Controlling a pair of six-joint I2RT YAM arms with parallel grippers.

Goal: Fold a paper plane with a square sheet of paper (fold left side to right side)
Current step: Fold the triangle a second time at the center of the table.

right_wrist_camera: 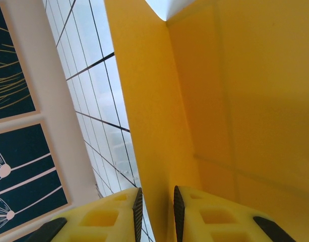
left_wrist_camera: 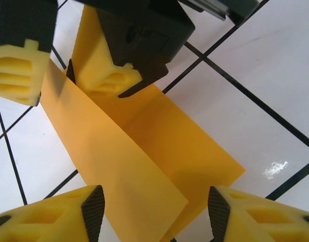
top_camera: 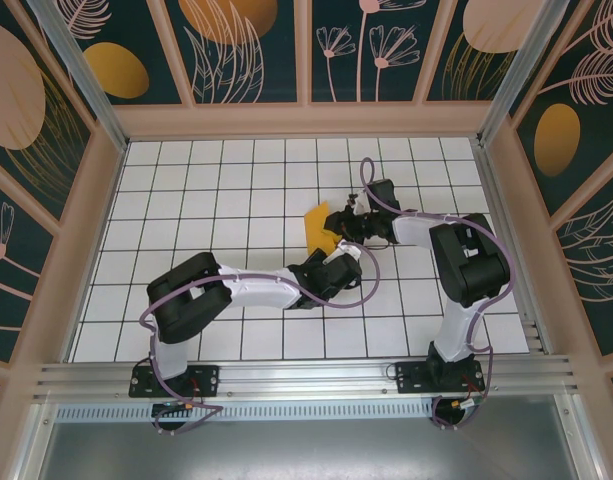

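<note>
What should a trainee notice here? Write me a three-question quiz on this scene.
1. True or false: the right hand pinches a fold of the orange paper.
2. The left hand has its fingers: A) clamped shut on the paper; B) apart, with the paper between them; C) well off to the side of the paper.
3. Fill in: the white table is marked with black ____ lines.

Key: 1 true; 2 B; 3 grid.

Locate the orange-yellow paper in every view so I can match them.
Top external: paper mid-table, just right of centre.
Left wrist: paper as a diagonal folded strip through the middle.
Right wrist: paper across centre and right, close up.
Shared landmark: the white table with black grid lines.
</note>
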